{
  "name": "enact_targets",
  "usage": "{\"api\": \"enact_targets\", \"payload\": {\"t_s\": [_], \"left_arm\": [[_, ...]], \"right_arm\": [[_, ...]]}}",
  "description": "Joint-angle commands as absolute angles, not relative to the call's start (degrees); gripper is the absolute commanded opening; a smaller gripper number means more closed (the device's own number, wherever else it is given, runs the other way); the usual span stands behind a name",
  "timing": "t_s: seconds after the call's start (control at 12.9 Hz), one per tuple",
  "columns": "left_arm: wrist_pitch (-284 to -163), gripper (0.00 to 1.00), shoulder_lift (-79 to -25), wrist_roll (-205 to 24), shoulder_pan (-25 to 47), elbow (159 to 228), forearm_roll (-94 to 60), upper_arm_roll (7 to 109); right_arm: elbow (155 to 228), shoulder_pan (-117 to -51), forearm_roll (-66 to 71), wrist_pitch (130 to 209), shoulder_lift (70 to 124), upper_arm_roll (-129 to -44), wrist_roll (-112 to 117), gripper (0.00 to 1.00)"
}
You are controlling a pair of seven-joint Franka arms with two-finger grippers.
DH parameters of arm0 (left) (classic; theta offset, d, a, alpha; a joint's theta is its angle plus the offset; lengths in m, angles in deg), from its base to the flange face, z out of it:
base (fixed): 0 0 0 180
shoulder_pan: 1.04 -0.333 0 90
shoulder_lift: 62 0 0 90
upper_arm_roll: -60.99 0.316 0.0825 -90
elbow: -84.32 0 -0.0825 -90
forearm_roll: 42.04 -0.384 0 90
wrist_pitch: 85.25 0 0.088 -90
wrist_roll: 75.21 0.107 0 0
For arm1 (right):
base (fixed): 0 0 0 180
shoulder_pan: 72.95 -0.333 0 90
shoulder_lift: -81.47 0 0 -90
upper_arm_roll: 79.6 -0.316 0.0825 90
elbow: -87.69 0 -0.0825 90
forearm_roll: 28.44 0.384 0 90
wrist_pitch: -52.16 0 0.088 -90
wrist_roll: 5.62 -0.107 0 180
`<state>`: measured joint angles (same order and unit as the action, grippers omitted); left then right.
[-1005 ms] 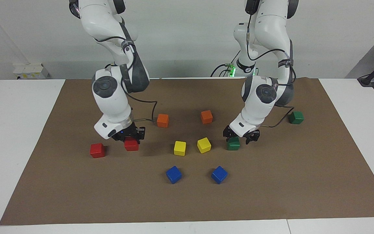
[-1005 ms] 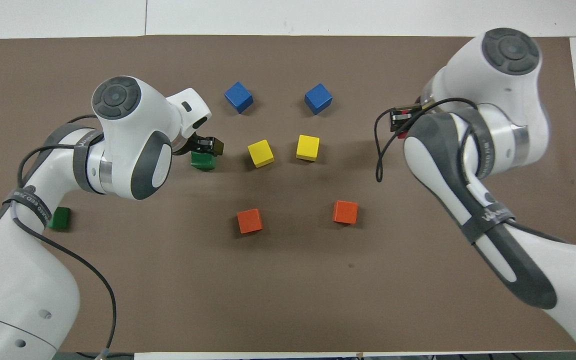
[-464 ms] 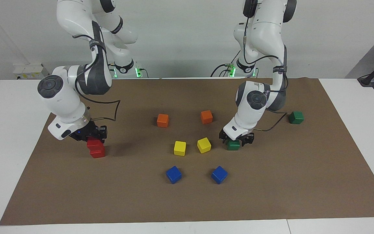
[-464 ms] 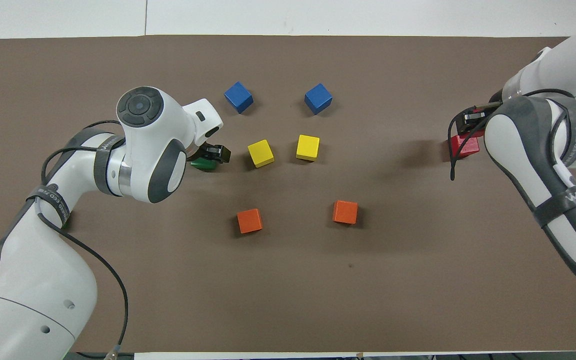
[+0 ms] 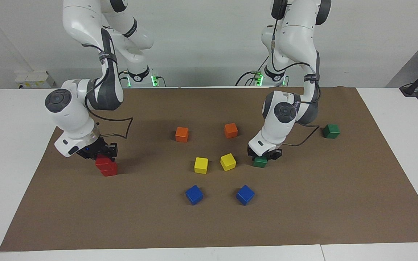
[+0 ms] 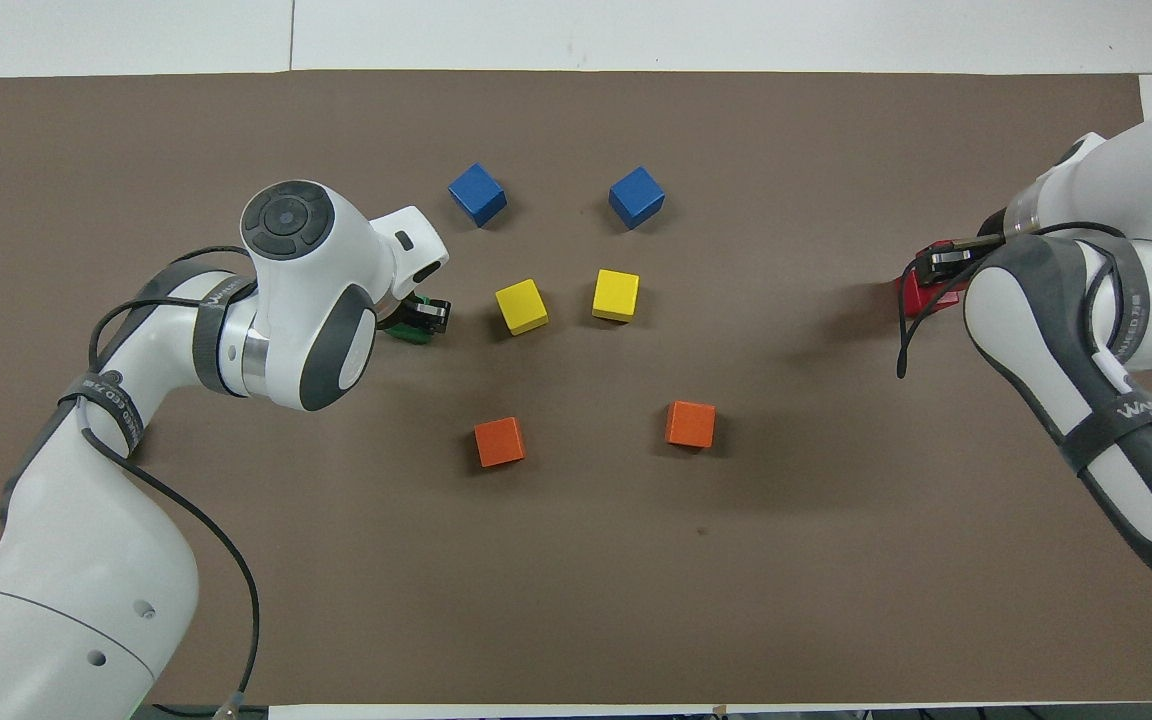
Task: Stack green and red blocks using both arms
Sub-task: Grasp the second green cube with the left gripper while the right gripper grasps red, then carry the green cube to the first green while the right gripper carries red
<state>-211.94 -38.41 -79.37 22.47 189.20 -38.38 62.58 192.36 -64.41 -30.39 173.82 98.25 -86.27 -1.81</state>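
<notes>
Left hand (image 5: 264, 155) gripping green block (image 5: 259, 162), seemingly

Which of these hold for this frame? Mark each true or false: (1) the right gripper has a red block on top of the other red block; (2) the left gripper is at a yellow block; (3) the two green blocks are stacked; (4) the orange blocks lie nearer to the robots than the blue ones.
1. False: the right gripper is shut on the upper red block, which is still held above the lower red block.
2. False: the left gripper is shut on a green block beside the yellow blocks.
3. False: the second green block lies apart.
4. True: orange blocks, blue blocks.
</notes>
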Motion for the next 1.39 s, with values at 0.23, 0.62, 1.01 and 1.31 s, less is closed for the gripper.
{"api": "enact_targets", "payload": {"t_s": [0.23,0.62,1.01,1.31], "left_arm": [[-194.03,0.0,-50.45,-73.06,13.14,188.91,-38.79,63.62],[-190.1,0.0,-59.79,-56.86,-4.44,196.45,-41.85,63.97],[-206.89,0.0,-63.32,-48.23,-13.78,208.77,-41.95,63.97],[-208.56,0.0,-63.32,-48.4,-13.78,211.14,-41.95,63.89]], "right_arm": [[196.41,-63.29,-31.16,177.84,96.76,-86.8,-1.05,0.0],[198.69,-62.32,-32.74,180.57,96.5,-86.8,-0.97,0.0],[200.89,-62.23,-33.18,182.58,96.06,-86.89,-1.23,0.0],[201.16,-62.5,-33.18,183.2,95.97,-86.89,-1.23,0.0]]}}
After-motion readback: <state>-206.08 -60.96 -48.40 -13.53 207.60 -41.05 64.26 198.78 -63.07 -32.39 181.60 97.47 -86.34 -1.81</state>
